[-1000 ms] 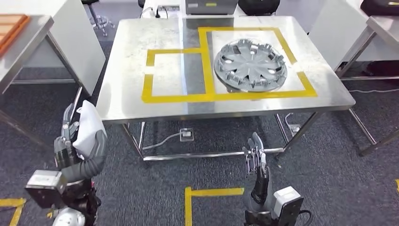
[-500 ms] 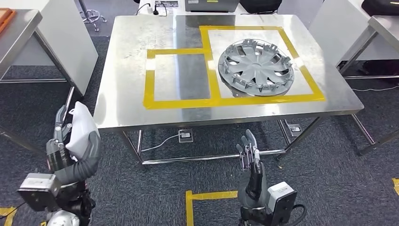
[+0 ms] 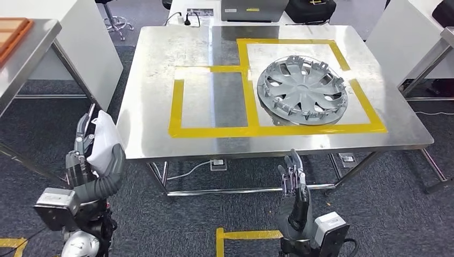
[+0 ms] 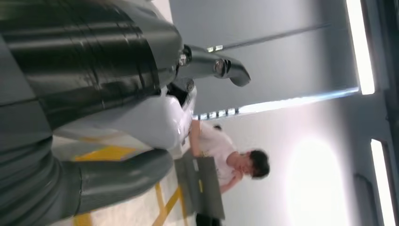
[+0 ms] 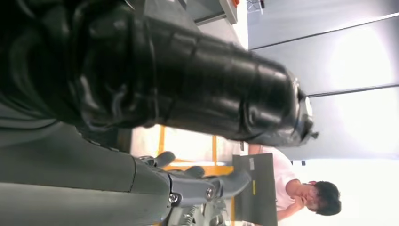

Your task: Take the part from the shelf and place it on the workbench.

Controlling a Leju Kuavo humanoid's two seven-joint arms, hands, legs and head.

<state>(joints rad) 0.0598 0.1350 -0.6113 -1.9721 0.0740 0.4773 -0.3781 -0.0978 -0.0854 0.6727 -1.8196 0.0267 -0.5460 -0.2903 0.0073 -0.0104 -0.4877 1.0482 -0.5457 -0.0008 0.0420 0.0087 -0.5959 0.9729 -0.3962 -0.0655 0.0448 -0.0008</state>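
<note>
Workbench ahead; left robot hand grips white part.

This looks like an industrial workshop or robotics test lab. A square stainless-steel worktop on a metal tube frame stands on dark grey carpet, its top marked out with yellow tape rectangles; more yellow tape marks the floor. A silver plastic car wheel cover lies inside one taped zone, which points to automotive parts handling. White benches stand on either side, and a grey laptop and a black bag sit on a table behind. The wrist views show ceiling strip lights and a seated person in a white shirt behind the laptop
</note>
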